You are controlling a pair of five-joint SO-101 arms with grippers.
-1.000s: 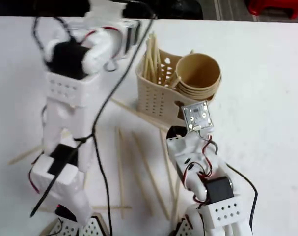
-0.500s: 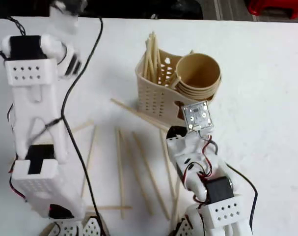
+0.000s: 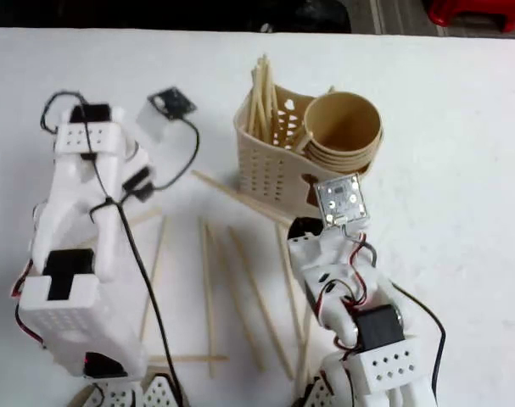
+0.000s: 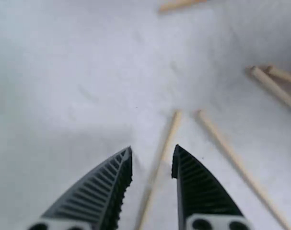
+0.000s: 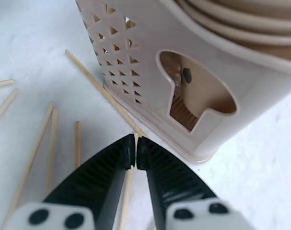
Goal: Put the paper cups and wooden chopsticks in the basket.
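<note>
The beige basket [image 3: 274, 174] stands at the back middle of the table with a stack of paper cups [image 3: 346, 131] and several wooden chopsticks [image 3: 261, 93] upright in it. More chopsticks [image 3: 208, 288] lie loose on the white table in front of it. My left gripper [image 4: 152, 153] is open low over the table, with one loose chopstick [image 4: 170, 132] lying beneath the gap between its fingers. My right gripper [image 5: 136, 140] is shut close to the basket's [image 5: 150, 72] front wall, its tips at the end of a chopstick [image 5: 95, 81] lying along the base.
Loose chopsticks spread between the two arms [image 3: 257, 297] and under the left arm [image 3: 155, 263]. Black cables [image 3: 147, 288] trail over the left arm. Bare white table lies to the right of the basket and at the back left.
The left arm has swung away from the basket to the left and come down over the loose chopsticks. The right arm and the basket have not moved.
</note>
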